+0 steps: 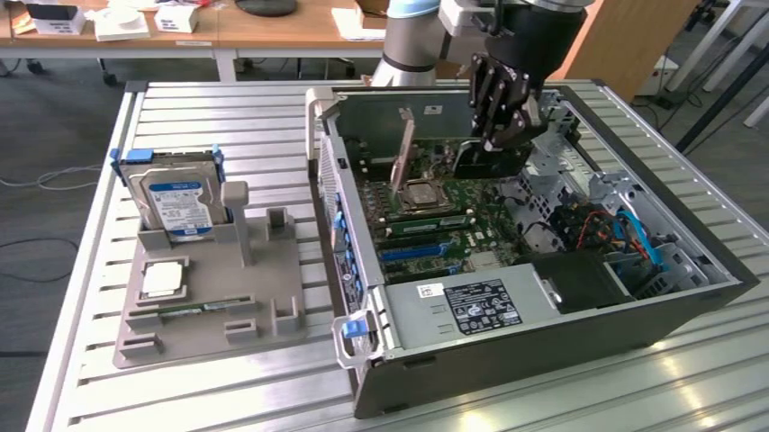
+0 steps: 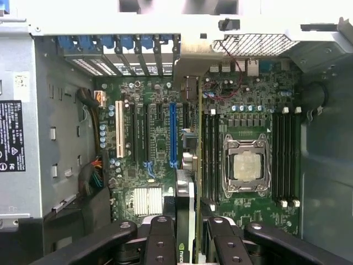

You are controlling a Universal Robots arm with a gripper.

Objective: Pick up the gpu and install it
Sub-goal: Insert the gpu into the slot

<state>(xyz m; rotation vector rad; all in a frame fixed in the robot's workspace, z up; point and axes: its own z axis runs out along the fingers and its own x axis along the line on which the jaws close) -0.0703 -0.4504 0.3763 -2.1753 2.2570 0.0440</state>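
Install step in hand, pick-up done. The gripper (image 1: 499,142) hangs inside the open computer case (image 1: 517,364), which lies on its side on the table (image 1: 216,391). The jaws stand partway closed, clamped on the gpu (image 1: 481,165), so they only close as far as the card's thickness allows.

In the wrist view the gpu (image 2: 185,193) runs edge-on between the two fingers (image 2: 160,240) (green logo visible at the near end). It sits over the motherboard (image 2: 154,138), between the blue slot (image 2: 173,135) and the CPU socket (image 2: 245,165). Its silvery bracket (image 1: 402,153) points toward the rear wall of the case.

I can't tell whether the card is touching a slot or hovering just above one; it looks not yet seated.

My guess is that seating calls for the card edge square over its slot, the bracket lined up with the rear opening, then a straight push down with no tilt. The hard drive (image 1: 178,200) sits untouched in the gray holder (image 1: 204,333), well apart.
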